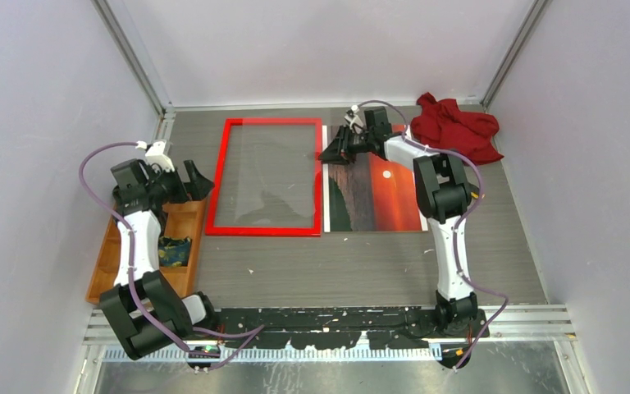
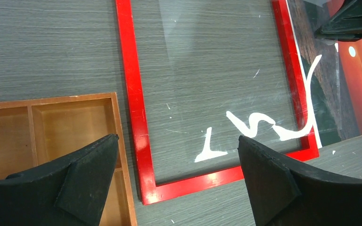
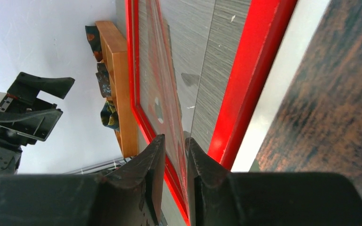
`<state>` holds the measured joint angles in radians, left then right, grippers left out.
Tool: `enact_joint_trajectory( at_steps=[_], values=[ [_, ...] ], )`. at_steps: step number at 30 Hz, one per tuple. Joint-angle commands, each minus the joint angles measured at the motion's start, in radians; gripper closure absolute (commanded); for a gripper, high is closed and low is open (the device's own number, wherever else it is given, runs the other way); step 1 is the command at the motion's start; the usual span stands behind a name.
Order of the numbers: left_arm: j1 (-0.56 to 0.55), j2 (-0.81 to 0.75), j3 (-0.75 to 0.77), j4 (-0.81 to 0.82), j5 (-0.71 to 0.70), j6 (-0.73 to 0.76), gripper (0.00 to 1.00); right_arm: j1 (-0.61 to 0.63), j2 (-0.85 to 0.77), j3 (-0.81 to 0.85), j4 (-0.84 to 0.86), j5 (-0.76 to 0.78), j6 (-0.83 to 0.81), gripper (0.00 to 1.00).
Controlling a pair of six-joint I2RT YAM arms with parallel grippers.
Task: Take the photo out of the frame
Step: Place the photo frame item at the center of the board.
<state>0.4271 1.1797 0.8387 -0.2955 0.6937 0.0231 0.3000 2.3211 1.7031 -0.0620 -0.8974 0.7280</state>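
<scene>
Top external camera: mounted high behind the arm bases, facing down and forward, covering the whole bench [image 1: 336,263]. Left wrist camera: raised, looking steeply down past the left end effector [image 2: 178,139] onto the near end of the frame [image 2: 134,108]. Right wrist camera: low and very close, sighting past the right end effector [image 3: 175,139] along the frame's edge towards the left arm [image 3: 23,117]. All three views share the frame.
</scene>
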Motion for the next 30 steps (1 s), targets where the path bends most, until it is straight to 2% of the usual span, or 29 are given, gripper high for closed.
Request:
enact_joint_trajectory(
  at_steps=[1, 10, 19, 23, 30],
  values=[
    [0.011, 0.007, 0.010, 0.037, 0.042, -0.013, 0.00, 0.042, 0.009, 0.082, -0.029, 0.003, -0.029, 0.73],
    [0.018, 0.012, 0.014, 0.032, 0.055, -0.014, 0.00, 0.069, 0.043, 0.147, -0.089, 0.022, -0.053, 0.71],
    [0.021, 0.022, 0.020, 0.027, 0.063, -0.015, 0.00, 0.102, 0.054, 0.201, -0.207, 0.064, -0.150, 0.59],
    [0.022, 0.026, 0.022, 0.025, 0.068, -0.015, 0.00, 0.104, 0.022, 0.221, -0.305, 0.120, -0.241, 0.52],
    [0.025, 0.028, 0.027, 0.020, 0.072, -0.016, 0.00, 0.104, -0.069, 0.266, -0.551, 0.318, -0.490, 0.39]
  ],
)
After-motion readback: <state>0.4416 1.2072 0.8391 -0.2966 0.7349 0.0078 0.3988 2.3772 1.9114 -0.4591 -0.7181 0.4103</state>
